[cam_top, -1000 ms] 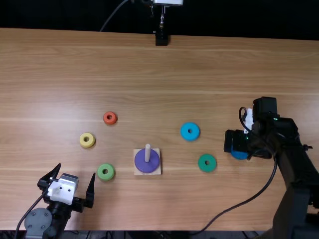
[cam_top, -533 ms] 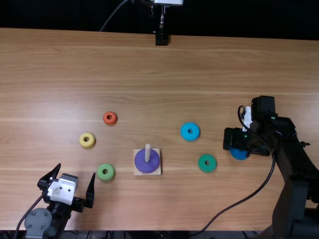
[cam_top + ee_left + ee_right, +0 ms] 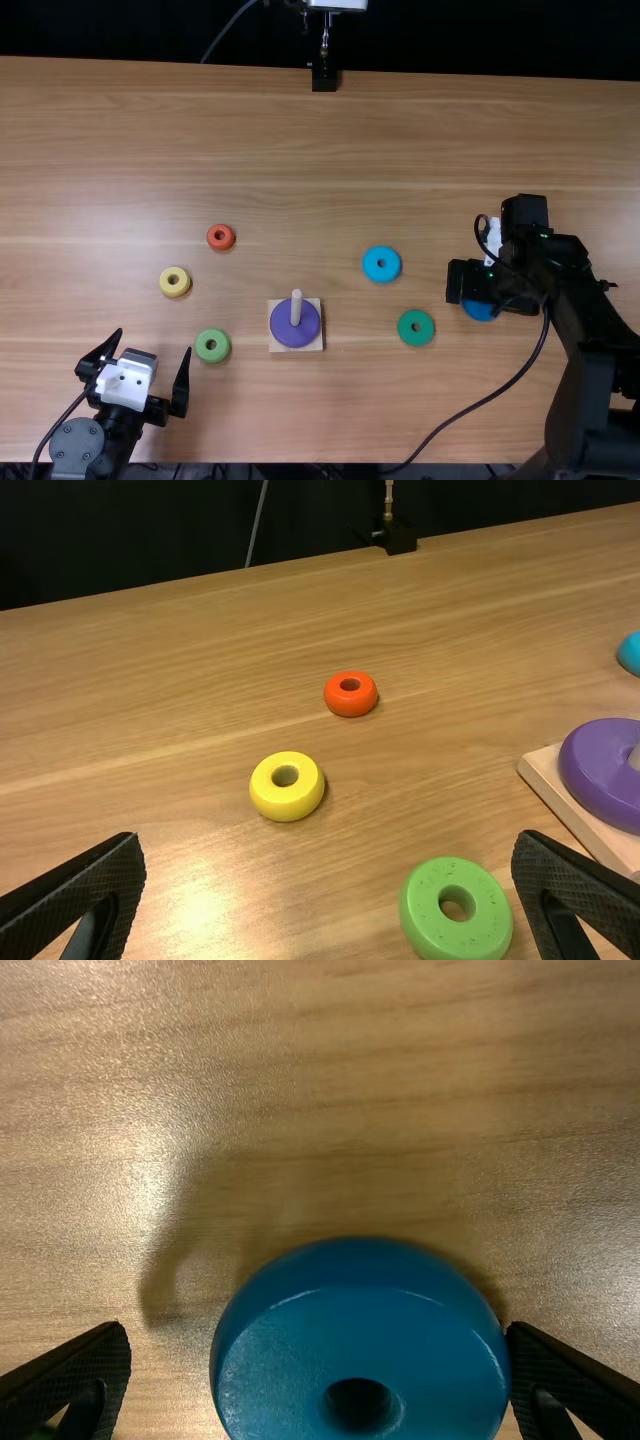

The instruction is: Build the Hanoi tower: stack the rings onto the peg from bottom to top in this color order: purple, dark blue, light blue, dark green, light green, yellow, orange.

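My right gripper point(image 3: 488, 292) is low over the dark blue ring point(image 3: 478, 311), which it partly covers. In the right wrist view, the open right gripper point(image 3: 314, 1330) has the dark blue ring point(image 3: 300, 1370) between its fingers; one finger meets its side, the other stands apart. The purple ring point(image 3: 290, 331) surrounds the peg point(image 3: 296, 307) on the square base point(image 3: 311, 344). Loose on the table lie the light blue point(image 3: 381, 264), dark green point(image 3: 416, 327), light green point(image 3: 212, 346), yellow point(image 3: 174, 282) and orange point(image 3: 221, 237) rings. My left gripper point(image 3: 154, 341) is open; in its wrist view, the left gripper point(image 3: 330, 845) holds nothing.
A black cable point(image 3: 480, 411) from the right arm curves over the table's near edge. At the far edge of the table point(image 3: 300, 140) stands a small black mount point(image 3: 324, 78).
My right gripper has shifted slightly left in the top view, and the dark blue ring appears a touch farther left with it. The left arm has stayed still.
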Robot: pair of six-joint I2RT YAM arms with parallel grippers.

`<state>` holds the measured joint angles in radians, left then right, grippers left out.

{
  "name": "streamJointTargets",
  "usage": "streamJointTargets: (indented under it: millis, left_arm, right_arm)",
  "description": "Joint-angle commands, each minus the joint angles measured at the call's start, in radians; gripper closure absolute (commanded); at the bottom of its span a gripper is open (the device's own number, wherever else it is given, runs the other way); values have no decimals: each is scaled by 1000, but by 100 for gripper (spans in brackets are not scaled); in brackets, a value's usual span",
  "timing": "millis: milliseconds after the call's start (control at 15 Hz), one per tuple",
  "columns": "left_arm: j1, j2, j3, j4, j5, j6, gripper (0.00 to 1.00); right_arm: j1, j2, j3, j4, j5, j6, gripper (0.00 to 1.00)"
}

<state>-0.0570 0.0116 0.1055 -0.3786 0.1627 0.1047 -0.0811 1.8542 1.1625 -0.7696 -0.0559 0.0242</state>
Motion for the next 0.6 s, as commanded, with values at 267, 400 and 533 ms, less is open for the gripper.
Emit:
streamJointTargets:
  millis: [267,400,533]
  left_arm:
    - [6,-12,-105,-76,10,15,0]
    - [6,-12,-105,-76,10,15,0]
    - [6,-12,-105,-76,10,15,0]
  right_arm:
    - [-6,45,5,1,4,0,0]
    - [-5,45,5,1,4,0,13]
    - [-5,42,5,1,4,0,64]
